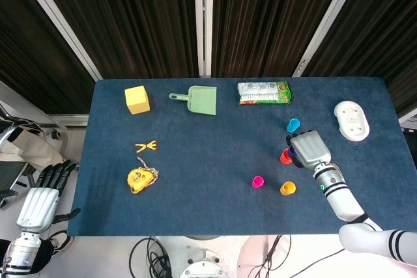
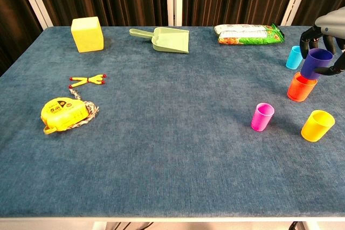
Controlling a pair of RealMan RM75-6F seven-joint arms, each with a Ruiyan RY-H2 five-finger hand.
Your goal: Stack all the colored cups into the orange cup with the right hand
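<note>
Dark curtains behind blue cloth table (image 1: 195, 148).

Head view: right hand (image 1: 309, 150) over small orange plastic cup (image 1: 285, 156); light-blue cup (image 1: 293, 124) just beyond hand, yellow cup (image 1: 287, 189) and magenta cup (image 1: 258, 181) nearer robot. Left hand (image 1: 40, 194) off table, holding nothing, fingers apart.

Chest view: right hand grips purple plastic cup (image 2: 315, 62), base entering orange cup. Step: seating purple cup. Next: lower, release, fetch another cup.

A yellow block (image 2: 87, 34) and green dustpan (image 2: 166, 39) are seen along the blue bench's (image 2: 161, 133) far edge, beside a snack packet (image 2: 248, 33); red-tipped sticks (image 2: 86, 81) lie just beyond a yellow tape measure (image 2: 64, 115); a white oval object (image 1: 352, 120) rests far right.
</note>
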